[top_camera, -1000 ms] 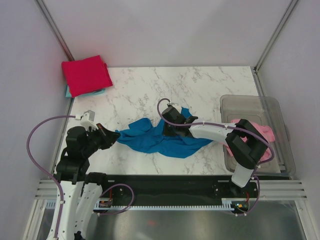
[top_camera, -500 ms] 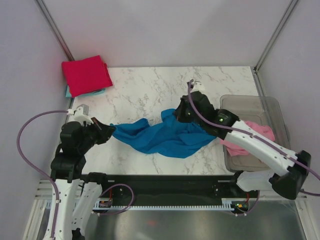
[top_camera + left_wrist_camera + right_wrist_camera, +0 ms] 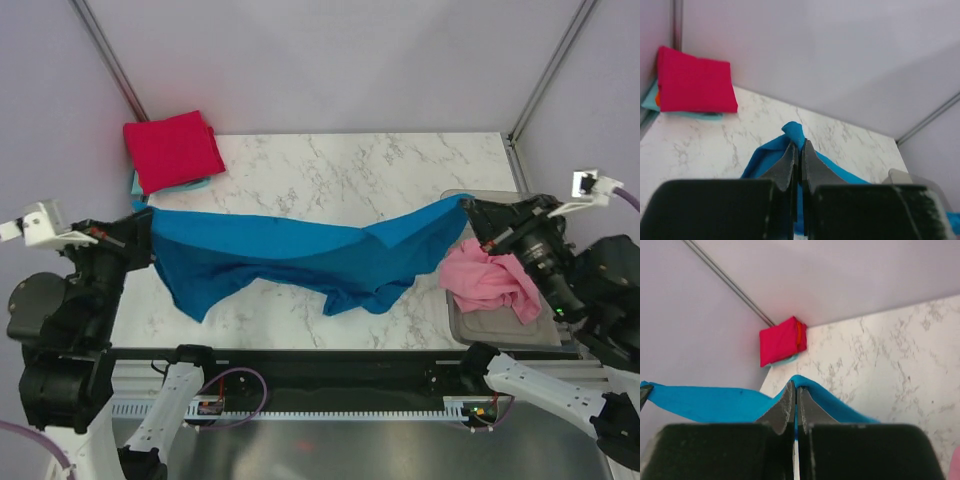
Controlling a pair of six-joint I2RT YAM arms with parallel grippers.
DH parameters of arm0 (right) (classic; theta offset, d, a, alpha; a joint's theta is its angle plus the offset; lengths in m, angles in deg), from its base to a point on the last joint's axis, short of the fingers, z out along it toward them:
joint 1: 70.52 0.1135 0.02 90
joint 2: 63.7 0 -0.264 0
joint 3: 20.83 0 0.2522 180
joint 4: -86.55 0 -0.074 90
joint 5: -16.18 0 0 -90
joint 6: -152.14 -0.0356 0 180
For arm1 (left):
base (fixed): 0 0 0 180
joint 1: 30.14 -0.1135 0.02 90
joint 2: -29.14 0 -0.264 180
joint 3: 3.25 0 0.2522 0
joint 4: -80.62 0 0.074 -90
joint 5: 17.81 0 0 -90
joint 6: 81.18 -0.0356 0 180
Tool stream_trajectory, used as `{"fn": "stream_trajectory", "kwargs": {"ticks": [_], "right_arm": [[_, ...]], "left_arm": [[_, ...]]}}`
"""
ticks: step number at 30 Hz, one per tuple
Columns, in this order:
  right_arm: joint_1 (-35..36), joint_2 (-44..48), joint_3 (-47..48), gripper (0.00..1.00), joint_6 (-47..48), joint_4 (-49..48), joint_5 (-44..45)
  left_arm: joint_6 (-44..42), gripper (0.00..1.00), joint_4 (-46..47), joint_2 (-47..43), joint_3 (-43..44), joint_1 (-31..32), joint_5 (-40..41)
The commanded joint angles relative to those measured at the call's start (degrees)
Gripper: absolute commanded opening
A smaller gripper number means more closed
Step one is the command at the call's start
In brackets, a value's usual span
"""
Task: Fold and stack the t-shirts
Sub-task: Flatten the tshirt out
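A bright blue t-shirt hangs stretched across the table, lifted between both arms. My left gripper is shut on its left end; in the left wrist view the blue cloth pokes out past the closed left gripper. My right gripper is shut on the right end, and blue cloth runs leftward from the closed right gripper. A folded crimson red t-shirt lies at the far left corner on a pale teal t-shirt. A crumpled pink t-shirt lies in the tub.
A clear plastic tub stands at the right edge of the marble table. Pale walls with metal corner posts close in the back and sides. The black rail with the arm bases runs along the near edge.
Both arms swung outward and up, pulling the blue t-shirt from a bunched heap on the table into a taut span. The right gripper stayed shut on the cloth during this.
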Motion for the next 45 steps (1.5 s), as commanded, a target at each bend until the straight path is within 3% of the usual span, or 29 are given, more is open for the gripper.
{"fn": "stream_trajectory", "kwargs": {"ticks": [1, 6, 10, 16, 20, 23, 24, 27, 29, 31, 33, 35, 36, 39, 40, 42, 45], "right_arm": [[0.0, 2.9, 1.6, 0.00, 6.2, -3.1, 1.3], [0.0, 5.7, 5.5, 0.00, 15.3, -5.9, 0.5], [-0.6, 5.8, 11.3, 0.00, 21.7, -9.4, -6.5], [-3.0, 3.7, 15.5, 0.00, 28.2, -12.2, -15.0], [-3.4, 1.6, 16.0, 0.00, 29.9, -15.8, -8.2], [-3.2, -5.8, 18.8, 0.00, 35.4, -15.3, 4.7], [-2.9, -11.3, 20.7, 0.00, 37.7, -15.2, 12.0], [-2.5, -25.2, 24.8, 0.00, 44.0, -13.6, 23.0], [-8.3, -35.7, 25.3, 0.00, 44.2, -13.1, 19.7], [-19.6, -42.9, 25.3, 0.00, 36.8, -11.4, 6.0], [-24.5, -55.3, 27.5, 0.00, 32.2, -11.0, -1.1], [-27.9, -69.1, 36.2, 0.00, 28.4, -9.1, -6.7], [-28.7, -73.9, 40.4, 0.30, 27.5, -5.5, -7.9], [-29.0, -88.9, 56.5, 0.80, 26.0, 0.0, -11.5], [-29.1, -91.0, 59.2, 0.85, 25.9, 0.6, -12.2], [-29.1, -92.8, 60.3, 0.89, 25.7, -0.7, -13.0], [-29.1, -87.0, 49.3, 0.93, 24.5, -6.1, -15.1]], "left_arm": [[-5.1, 0.02, 0.5, 0.3, 6.2, 0.0, 9.7], [-9.6, 0.02, 3.0, 0.7, 12.2, 0.9, 11.6], [-12.3, 0.02, 5.7, 0.4, 15.0, 2.8, 11.4], [-14.0, 0.02, 12.6, 0.1, 15.8, 3.5, 5.4], [-16.1, 0.04, 14.8, 3.8, 16.2, 3.5, 4.4], [-16.6, 0.09, 10.1, 11.9, 20.8, 3.6, 5.7], [-16.4, 0.09, 8.2, 14.9, 22.1, 3.6, 5.7], [-16.1, 0.08, 1.9, 26.2, 26.0, 3.6, 4.6], [-15.8, 0.06, -0.3, 34.0, 24.9, 2.9, 4.7], [-14.0, 0.03, -2.8, 40.1, 23.5, 0.1, 2.3], [-10.5, 0.04, -3.4, 49.1, 20.8, -4.2, -1.2], [-10.9, 0.22, -1.7, 55.1, 17.8, -7.3, -4.6], [-11.5, 0.26, -1.3, 62.8, 18.2, -7.6, -5.2], [-11.8, 0.50, -4.1, 75.9, 24.7, -9.5, -12.7], [-11.2, 0.61, -4.8, 77.9, 27.6, -10.1, -13.5], [-11.1, 0.67, -5.0, 79.3, 28.5, -10.1, -12.9], [-10.0, 0.71, -4.9, 77.3, 27.0, -10.2, -10.6]]}}
